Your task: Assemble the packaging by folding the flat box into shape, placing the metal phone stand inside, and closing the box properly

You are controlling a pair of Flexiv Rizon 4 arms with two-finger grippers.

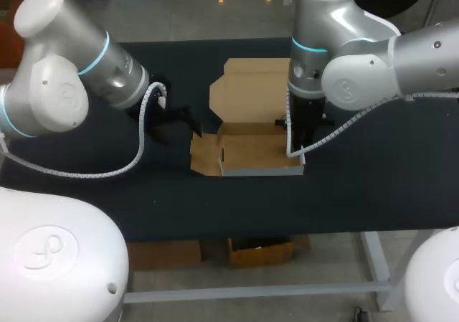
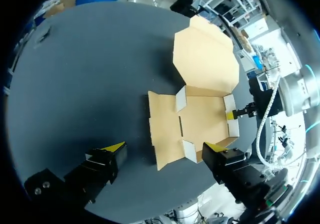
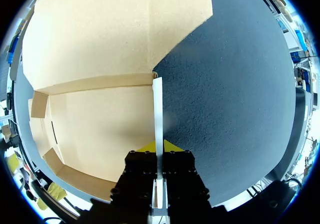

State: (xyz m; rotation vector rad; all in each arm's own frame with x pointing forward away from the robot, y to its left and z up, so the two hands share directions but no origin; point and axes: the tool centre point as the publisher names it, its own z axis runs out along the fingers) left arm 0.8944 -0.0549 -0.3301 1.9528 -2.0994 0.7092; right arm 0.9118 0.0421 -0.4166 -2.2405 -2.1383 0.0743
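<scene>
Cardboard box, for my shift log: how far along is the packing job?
Partly folded: on the cardboard box the front wall stands, the left flap lies flat. In hand: the right gripper is shut on the right side wall; the left gripper hovers open. Left: finish folding, put the stand in, close the lid.

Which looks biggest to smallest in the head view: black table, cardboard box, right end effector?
1. black table
2. cardboard box
3. right end effector, smallest even though nearer the camera
</scene>
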